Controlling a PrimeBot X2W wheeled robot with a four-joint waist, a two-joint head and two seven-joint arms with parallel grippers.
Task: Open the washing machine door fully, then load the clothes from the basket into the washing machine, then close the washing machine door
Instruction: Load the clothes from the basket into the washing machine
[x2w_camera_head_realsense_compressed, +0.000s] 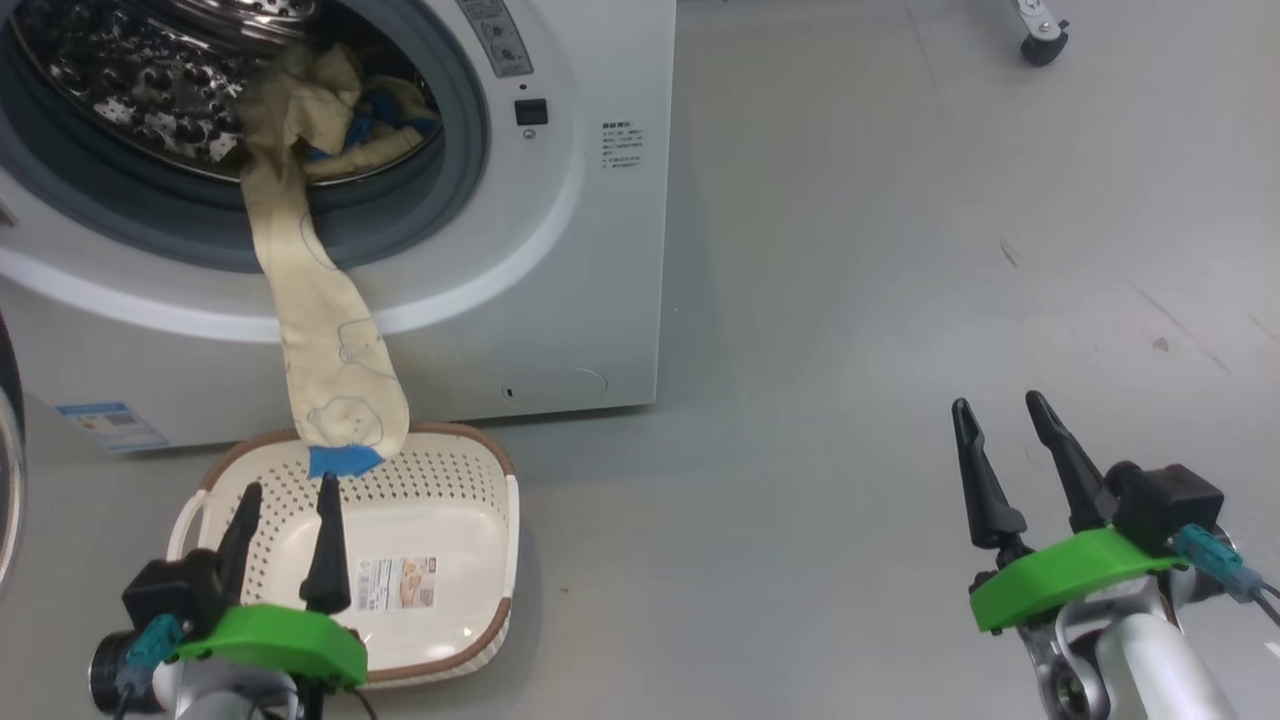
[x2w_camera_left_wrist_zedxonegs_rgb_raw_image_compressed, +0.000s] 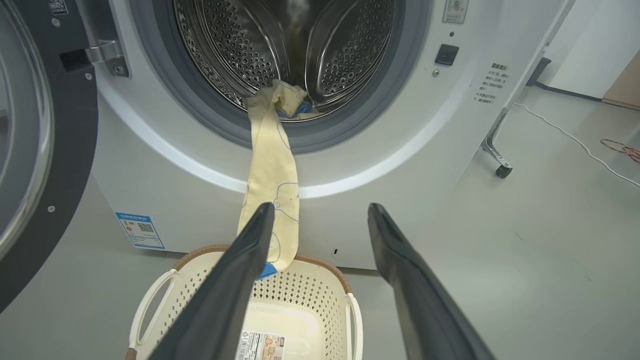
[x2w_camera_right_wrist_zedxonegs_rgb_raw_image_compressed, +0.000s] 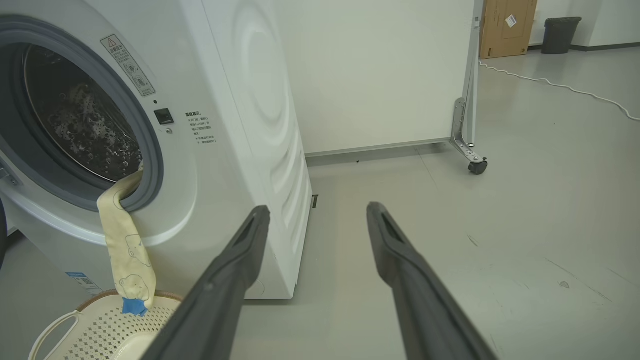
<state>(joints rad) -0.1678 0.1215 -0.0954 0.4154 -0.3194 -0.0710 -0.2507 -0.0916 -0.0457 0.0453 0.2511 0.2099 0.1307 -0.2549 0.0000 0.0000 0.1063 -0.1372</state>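
Loading is nearly done. The clothes (x2w_camera_head_realsense_compressed: 330, 330) sit in the washer (x2w_camera_head_realsense_compressed: 600, 250), but one long yellow piece hangs out, its blue end reaching the basket (x2w_camera_head_realsense_compressed: 452, 482). I think it must be tucked in before the door (x2w_camera_left_wrist_zedxonegs_rgb_raw_image_compressed: 70, 150) can shut. The left pincer (x2w_camera_head_realsense_compressed: 289, 487) and right pincer (x2w_camera_head_realsense_compressed: 998, 402) are spread wide and hold nothing.

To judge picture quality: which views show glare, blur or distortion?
Head view: sharp, evenly lit, drum interior shadowed. Left wrist view: steel drum glints; the left gripper looms large from the wide angle. Right wrist view: soft even light, no blur.
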